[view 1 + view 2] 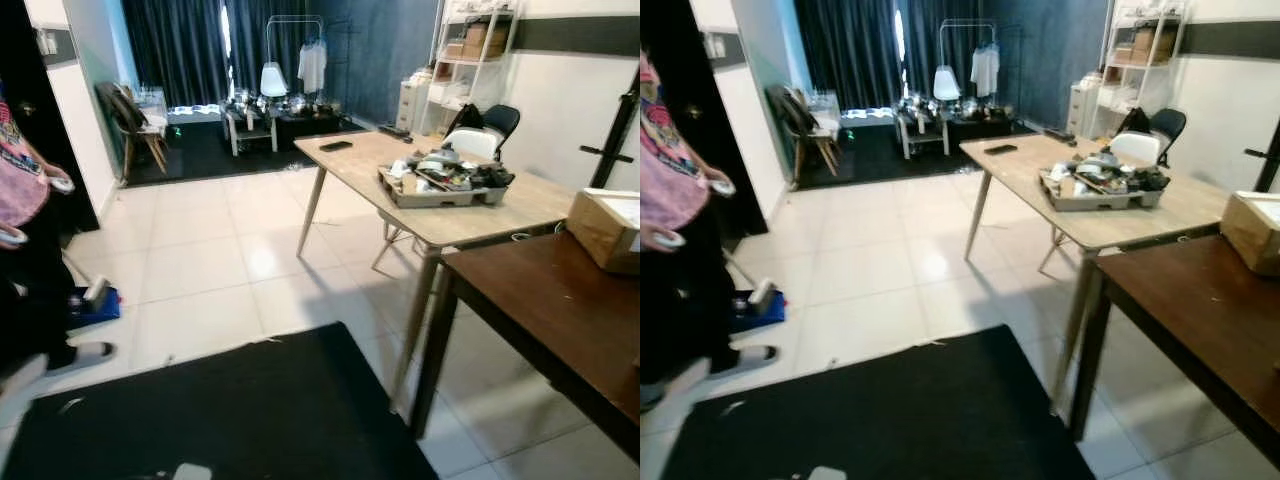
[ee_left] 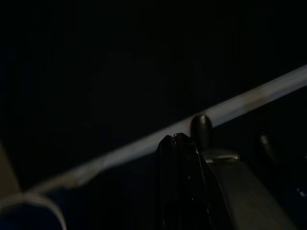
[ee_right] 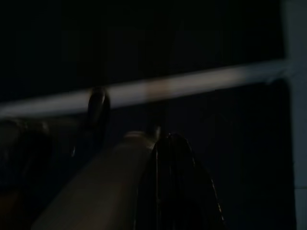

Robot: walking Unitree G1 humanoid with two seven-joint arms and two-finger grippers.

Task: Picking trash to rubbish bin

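A small pale scrap (image 1: 70,404), possibly trash, lies on the black mat (image 1: 250,410) at lower left. Both arms hang idle in darkness. Whether either gripper's jaws are parted cannot be told, nor which arm is nearer.

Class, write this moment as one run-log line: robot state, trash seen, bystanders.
state: walking, arms idle | trash: none picked; small white scrap on black rug | bin: unseen | bystander: person at left | table tray cluttered

You have two tables (image 1: 545,205) (image 1: 560,310), one tray (image 1: 440,196), one cardboard box (image 1: 605,228), two black rugs (image 1: 230,410), and one person (image 1: 25,270).
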